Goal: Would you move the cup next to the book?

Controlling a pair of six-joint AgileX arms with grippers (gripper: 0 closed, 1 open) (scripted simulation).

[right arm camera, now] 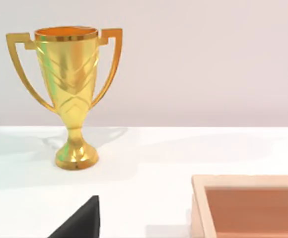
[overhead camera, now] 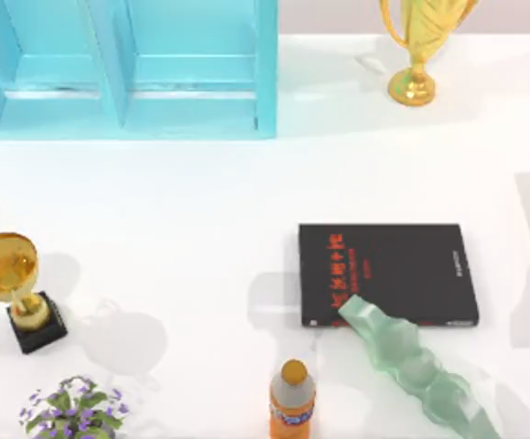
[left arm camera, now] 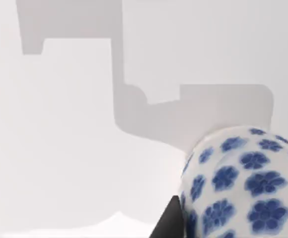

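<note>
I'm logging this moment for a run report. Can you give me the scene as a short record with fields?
task: move the cup next to the book
cup: white with blue flowers, close under the left wrist camera, above the white table
book: black, flat on the table, right of centre in the top view
green wavy object: lies over the book's near edge
bottle: orange, at the near edge
trophies: one at far right, one on a black base at left
blue cabinet: far left
flowers: near left corner
wooden box: in the right wrist view
</note>
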